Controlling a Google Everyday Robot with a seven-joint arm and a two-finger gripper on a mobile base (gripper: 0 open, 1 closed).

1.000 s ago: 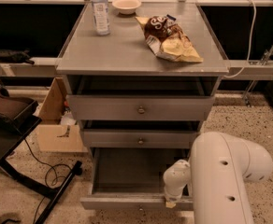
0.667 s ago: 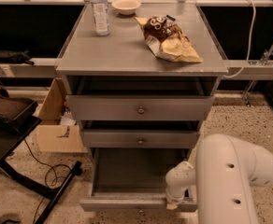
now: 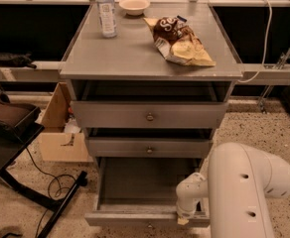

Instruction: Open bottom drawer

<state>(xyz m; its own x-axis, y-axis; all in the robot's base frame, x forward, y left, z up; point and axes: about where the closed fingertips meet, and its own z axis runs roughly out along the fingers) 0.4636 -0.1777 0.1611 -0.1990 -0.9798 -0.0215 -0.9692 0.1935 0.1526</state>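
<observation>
The bottom drawer (image 3: 135, 218) of the grey cabinet stands pulled out, its slim front low in the view and its dark grey floor (image 3: 140, 182) showing. Its small round knob (image 3: 150, 226) sits at the very bottom edge of the view. My gripper (image 3: 183, 216) is at the right end of the drawer front, at the top edge of it, below the white wrist (image 3: 190, 195). The big white arm (image 3: 244, 192) covers the drawer's right corner.
The middle drawer (image 3: 147, 147) and top drawer (image 3: 149, 115) are each out a little. On the cabinet top stand a water bottle (image 3: 106, 11), a bowl (image 3: 134, 5) and a chip bag (image 3: 180, 41). A cardboard box (image 3: 60, 128) and a black stand leg (image 3: 60, 207) are at the left.
The wrist and gripper have moved slightly toward the camera and to the right, and the bottom drawer front has come out a little further with them.
</observation>
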